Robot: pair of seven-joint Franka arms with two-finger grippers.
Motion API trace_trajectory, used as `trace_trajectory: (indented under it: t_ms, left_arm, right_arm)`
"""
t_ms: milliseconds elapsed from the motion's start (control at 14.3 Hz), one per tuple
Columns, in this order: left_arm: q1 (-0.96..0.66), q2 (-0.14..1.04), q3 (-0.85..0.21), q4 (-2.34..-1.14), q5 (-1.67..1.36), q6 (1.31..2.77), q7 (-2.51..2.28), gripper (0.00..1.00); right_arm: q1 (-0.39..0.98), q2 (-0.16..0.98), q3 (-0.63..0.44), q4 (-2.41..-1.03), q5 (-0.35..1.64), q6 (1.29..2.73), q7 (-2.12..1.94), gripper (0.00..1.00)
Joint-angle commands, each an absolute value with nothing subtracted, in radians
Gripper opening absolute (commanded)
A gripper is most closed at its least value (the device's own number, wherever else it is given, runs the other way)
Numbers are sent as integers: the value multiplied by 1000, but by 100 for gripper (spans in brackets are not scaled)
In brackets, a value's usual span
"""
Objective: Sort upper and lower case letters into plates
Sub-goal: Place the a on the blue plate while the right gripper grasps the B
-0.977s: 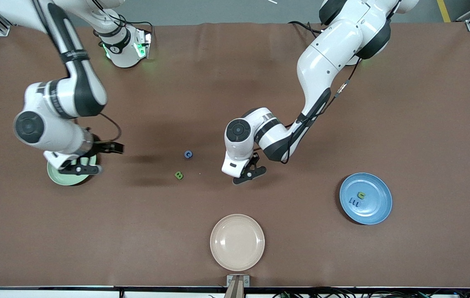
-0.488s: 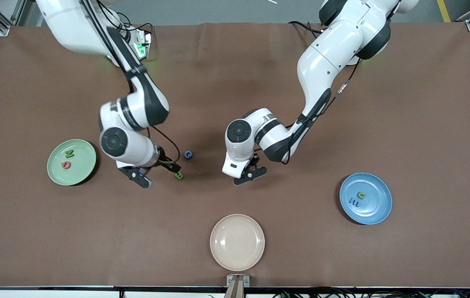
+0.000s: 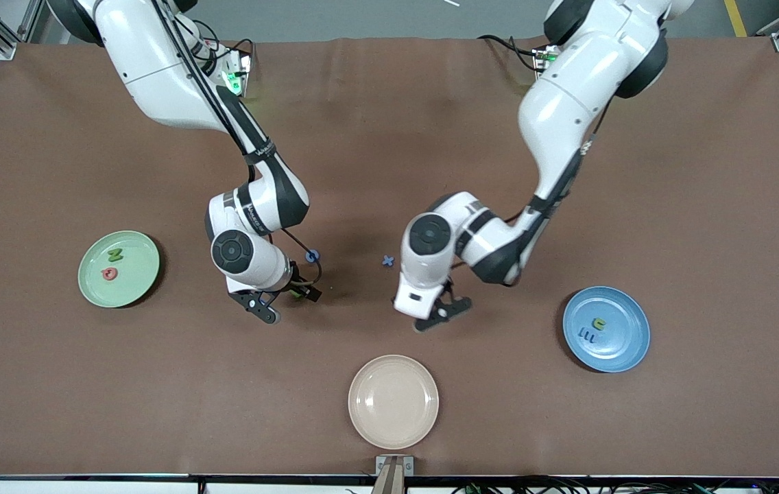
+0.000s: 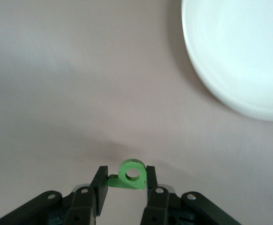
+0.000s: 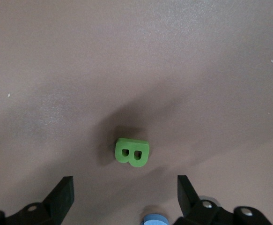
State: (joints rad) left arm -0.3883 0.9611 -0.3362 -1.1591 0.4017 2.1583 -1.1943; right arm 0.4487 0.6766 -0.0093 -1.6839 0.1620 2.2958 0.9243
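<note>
Front view: right gripper sits low at mid-frame beside the blue C. The left gripper is over bare table, up-frame of the cream plate, with the blue x between the arms. Right wrist view alone shows the green B lying untouched between that gripper's spread fingers. Left wrist view alone shows a small green b pinched by the left gripper.
</note>
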Motion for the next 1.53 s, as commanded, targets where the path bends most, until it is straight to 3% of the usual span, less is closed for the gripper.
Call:
trace_trajectory:
  t_ms: [0,419,907,1047,1186,1256,1465]
  left_arm:
    - [-299,879,-342,-1200,393,2033,-1012,1]
    - [-54,795,-342,-1330,428,1983,-628,2]
    - [172,819,-345,-1422,430,2093,-405,5]
    - [222,812,-345,-1498,431,2175,-400,31]
    - [222,795,-345,-1512,430,2174,-413,89]
    - [221,773,-347,-1528,430,2169,-414,99]
    - [221,710,-388,-1584,416,2166,-420,100]
  right_arm:
    - [468,676,-32,-1674,105,2289,969,84]
    - [476,699,-37,-1675,58,2319,1011,78]
    - [483,722,-37,-1674,57,2339,1012,69]
    - [485,727,-37,-1674,57,2344,1011,65]
    - [485,729,-38,-1674,57,2347,1011,59]
    - [485,729,-40,-1674,54,2347,1011,54]
    - [485,730,-44,-1674,40,2349,1012,42]
